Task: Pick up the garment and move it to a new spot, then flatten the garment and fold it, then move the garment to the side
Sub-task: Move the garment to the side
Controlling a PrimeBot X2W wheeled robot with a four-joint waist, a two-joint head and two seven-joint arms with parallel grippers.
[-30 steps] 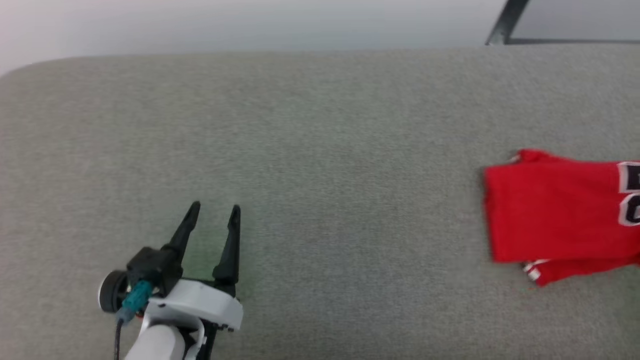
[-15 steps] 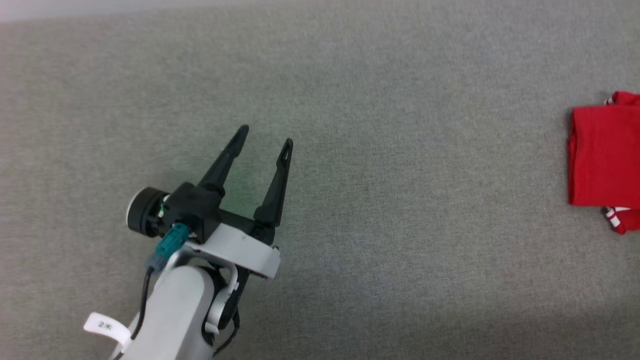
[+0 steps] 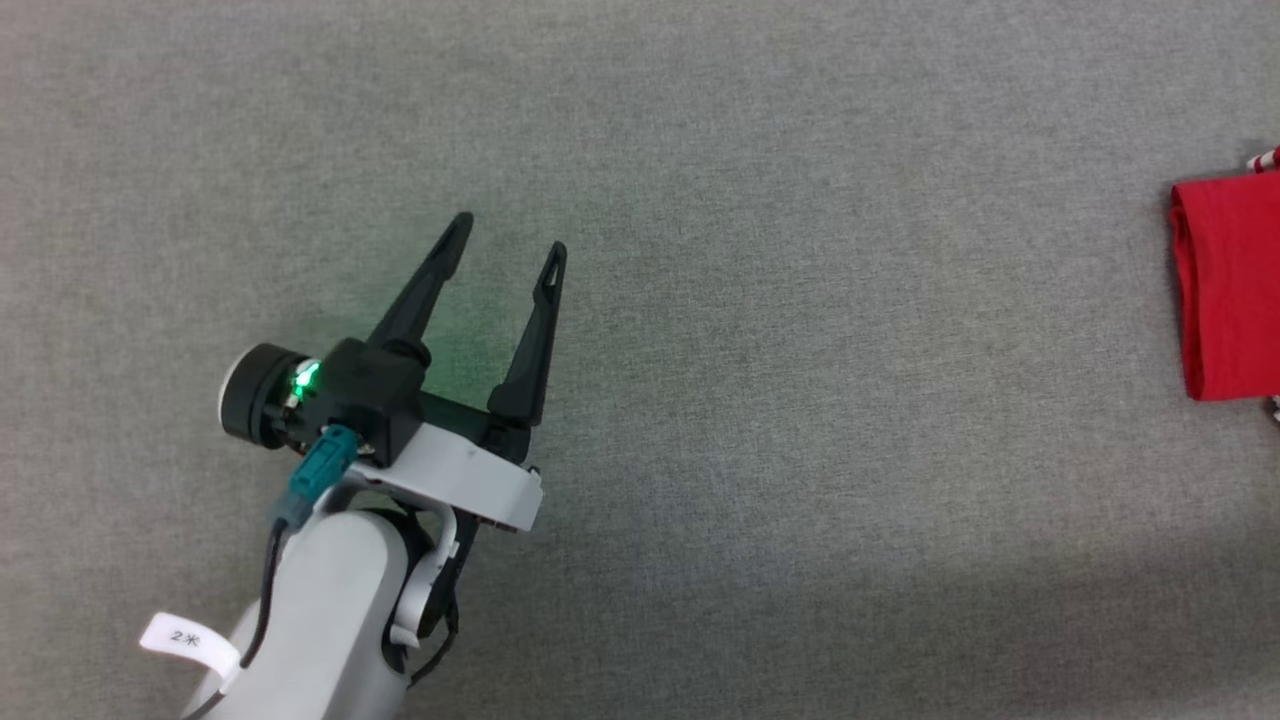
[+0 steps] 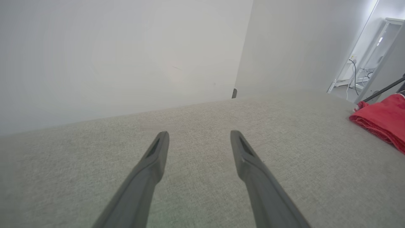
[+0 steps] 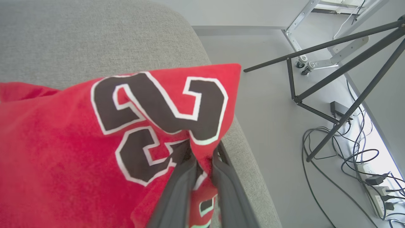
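The right pincer (image 5: 204, 157) pinches the red jersey (image 5: 63, 142) at its numbered edge, over the grey surface (image 5: 95, 38); the left pincer (image 3: 509, 234) hovers spread, well apart.

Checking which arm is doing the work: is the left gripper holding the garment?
No, the left gripper has its jaws open over the bare grey surface, apart from the garment.

White tag (image 3: 185, 638) on the forearm (image 3: 320, 600), lower left, reads "2" plus an unclear mark. Black numerals (image 5: 158, 104) on the garment (image 5: 47, 164) are partly folded.
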